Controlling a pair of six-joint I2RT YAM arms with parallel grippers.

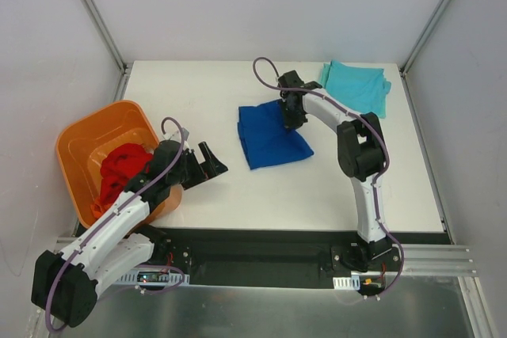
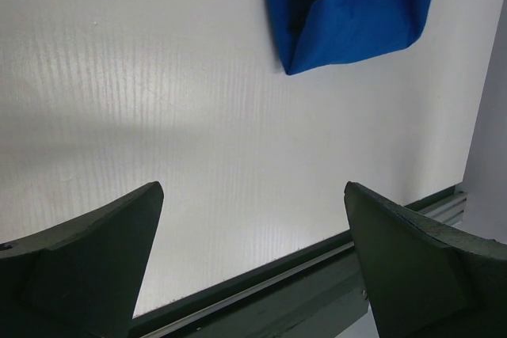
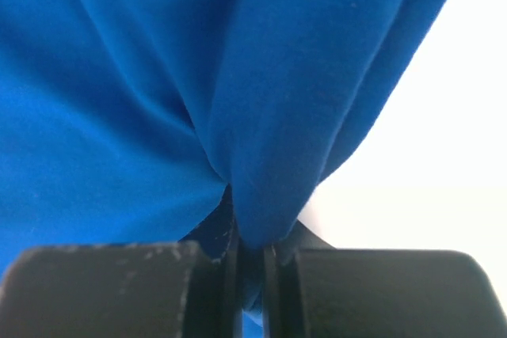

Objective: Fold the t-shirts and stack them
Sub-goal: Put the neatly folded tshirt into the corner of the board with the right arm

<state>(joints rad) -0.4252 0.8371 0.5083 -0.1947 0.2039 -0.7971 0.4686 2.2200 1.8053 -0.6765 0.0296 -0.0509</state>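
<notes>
A folded royal blue t-shirt [image 1: 269, 138] lies in the middle of the white table [image 1: 206, 93]. My right gripper [image 1: 291, 120] is at the shirt's far right edge, shut on a bunched fold of the blue cloth [image 3: 261, 156]. Folded flat at the far right corner is a light teal t-shirt [image 1: 356, 85]. A red t-shirt [image 1: 123, 168] lies crumpled inside the orange tub [image 1: 87, 136] at the left. Over the table beside the tub my left gripper [image 1: 212, 159] stands open and empty; its wrist view shows the blue t-shirt [image 2: 356, 9] well ahead of the left gripper [image 2: 253, 219].
The orange tub sits tilted at the table's left edge. Grey walls with metal posts [image 1: 95, 13] enclose the back and sides. A dark rail [image 1: 277, 239] runs along the near edge by the arm bases.
</notes>
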